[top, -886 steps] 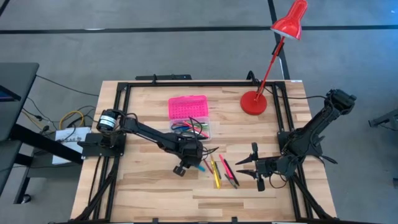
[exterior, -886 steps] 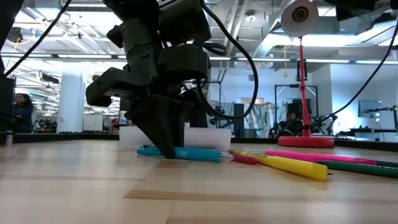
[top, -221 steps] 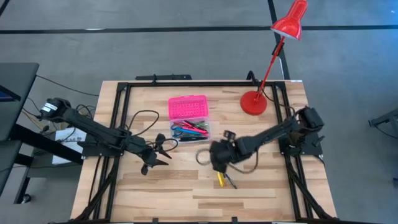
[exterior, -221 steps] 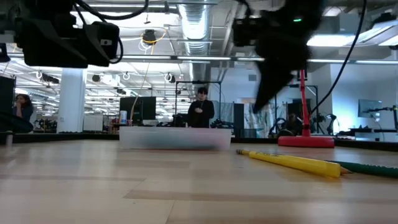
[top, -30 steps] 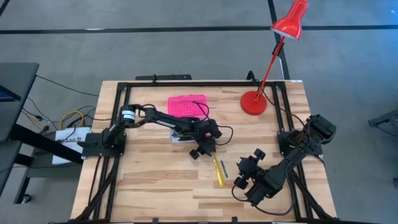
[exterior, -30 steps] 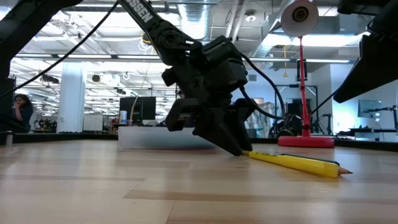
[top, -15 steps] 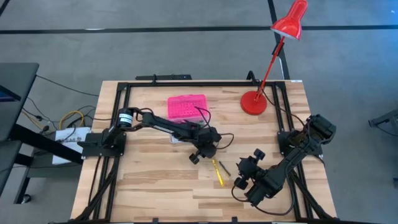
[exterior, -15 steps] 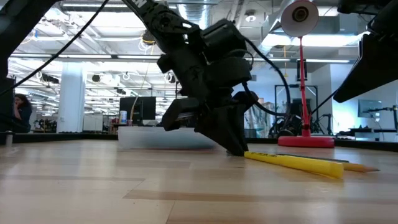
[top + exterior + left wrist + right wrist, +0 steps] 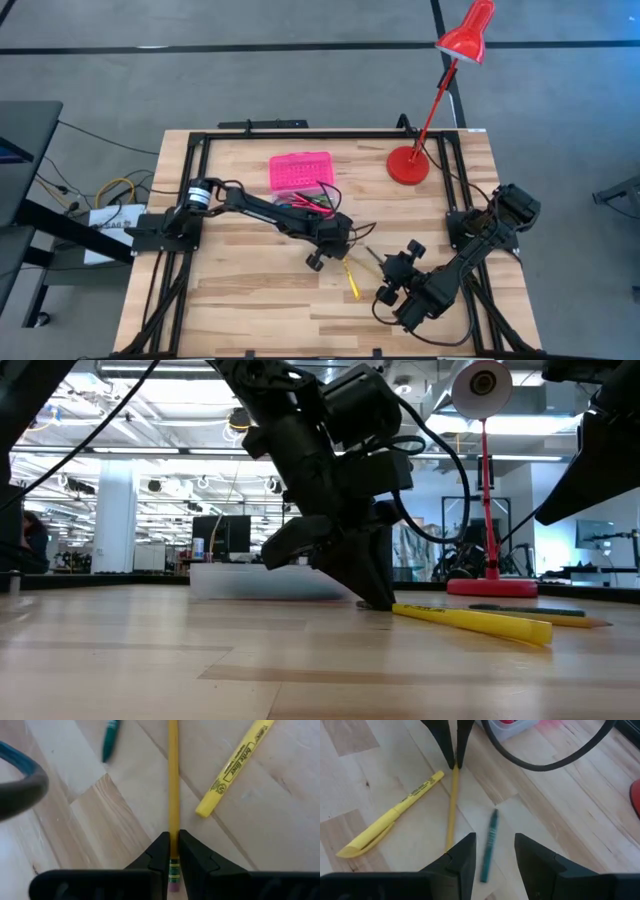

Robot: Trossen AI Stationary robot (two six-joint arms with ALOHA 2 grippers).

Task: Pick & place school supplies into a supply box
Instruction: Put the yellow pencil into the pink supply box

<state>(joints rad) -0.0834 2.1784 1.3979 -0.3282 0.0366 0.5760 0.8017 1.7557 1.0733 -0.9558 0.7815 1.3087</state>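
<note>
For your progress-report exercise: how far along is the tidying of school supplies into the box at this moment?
Done: several coloured supplies already lie in the supply box. In hand: the left gripper is shut on the eraser end of the yellow pencil, which lies on the table. Left: that pencil, the yellow highlighter and the green pen. The right gripper waits open above them.

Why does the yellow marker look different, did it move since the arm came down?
Cannot tell. In the high view the yellow marker lies at about the same spot below the pink supply box, beside the left gripper.
</note>
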